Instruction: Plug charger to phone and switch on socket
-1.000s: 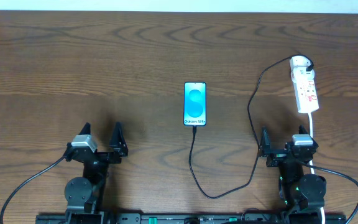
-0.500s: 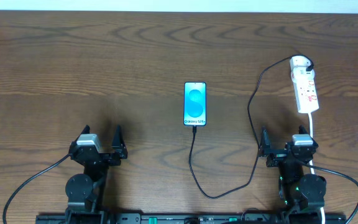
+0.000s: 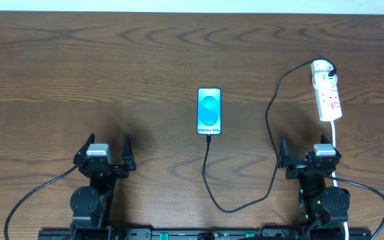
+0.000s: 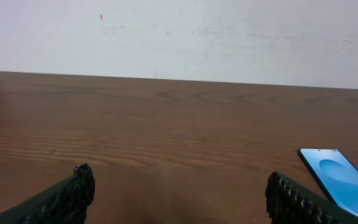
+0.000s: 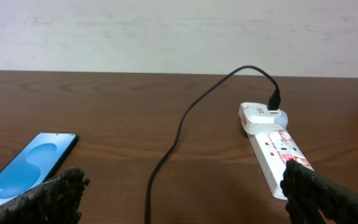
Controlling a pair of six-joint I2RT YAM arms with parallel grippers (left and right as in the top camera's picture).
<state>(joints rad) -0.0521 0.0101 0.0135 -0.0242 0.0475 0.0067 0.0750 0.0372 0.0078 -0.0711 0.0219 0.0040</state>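
Observation:
The phone lies face up mid-table, its blue screen lit; it also shows in the left wrist view and the right wrist view. The black charger cable runs from the phone's near end, loops toward me, then up to its plug in the far end of the white socket strip. The strip and the cable show in the right wrist view. My left gripper is open and empty, left of the phone. My right gripper is open and empty, near the strip's white cord.
The strip's white cord runs down past the right arm. A pale wall stands behind the table's far edge. Black arm cables trail by both arm bases at the near edge.
My left gripper has squared up, still open. The right arm, phone, cable and strip have not moved.

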